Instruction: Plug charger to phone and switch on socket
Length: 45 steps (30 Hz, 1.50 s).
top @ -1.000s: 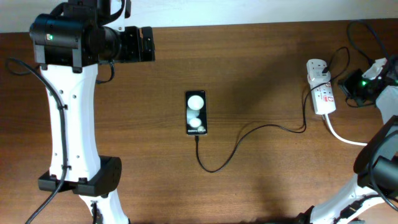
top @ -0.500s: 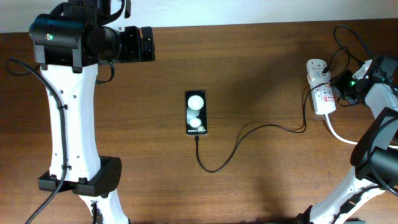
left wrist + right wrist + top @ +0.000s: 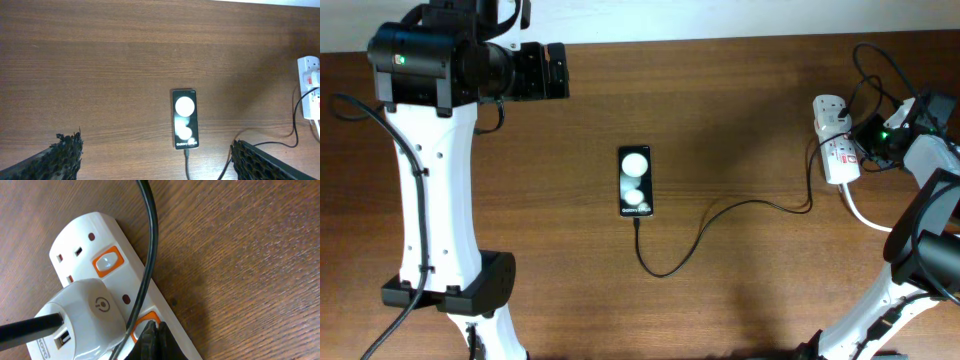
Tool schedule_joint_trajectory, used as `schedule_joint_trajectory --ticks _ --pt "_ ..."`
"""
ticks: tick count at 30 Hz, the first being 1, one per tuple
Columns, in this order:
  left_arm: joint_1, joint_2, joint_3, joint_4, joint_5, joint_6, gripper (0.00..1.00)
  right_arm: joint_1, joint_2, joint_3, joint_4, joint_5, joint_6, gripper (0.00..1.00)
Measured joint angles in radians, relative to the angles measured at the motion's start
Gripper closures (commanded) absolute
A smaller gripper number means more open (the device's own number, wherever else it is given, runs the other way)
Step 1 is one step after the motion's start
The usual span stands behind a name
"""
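The black phone (image 3: 635,182) lies mid-table, screen lit with two white spots; it also shows in the left wrist view (image 3: 185,119). The charger's thin black cable (image 3: 720,215) is plugged into its lower end and runs right to the white socket strip (image 3: 838,150). In the right wrist view the charger's white adapter (image 3: 80,312) sits in the socket strip (image 3: 100,235). My right gripper (image 3: 152,330) is shut, its tips pressed on the orange-framed switch (image 3: 145,320) beside the adapter. My left gripper (image 3: 155,160) is open, high above the phone.
A second orange-framed switch (image 3: 107,262) sits by the strip's free outlet. A thick white mains cord (image 3: 865,215) leaves the strip toward the right edge. The left arm's white base (image 3: 430,230) stands at the left of the table.
My right gripper has moved down onto the strip, its tips now on the switch. The left arm, phone and cable have not moved.
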Motion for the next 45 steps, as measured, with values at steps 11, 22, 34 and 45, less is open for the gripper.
schedule_joint_trajectory --ticks 11,22,34,45 --pt "0.0 0.0 0.0 0.0 0.0 0.0 0.01 0.0 0.002 0.0 0.025 0.0 0.0 0.96" --pt "0.0 0.0 0.0 0.0 0.0 0.0 0.01 0.026 0.003 0.001 0.028 0.011 -0.009 0.96" --pt "0.0 0.0 0.0 0.0 0.0 0.0 0.01 0.026 0.017 0.022 0.003 0.015 -0.008 0.96" --pt "0.0 0.0 0.0 0.0 0.0 0.0 0.01 0.048 0.018 0.05 -0.061 0.058 -0.007 0.96"
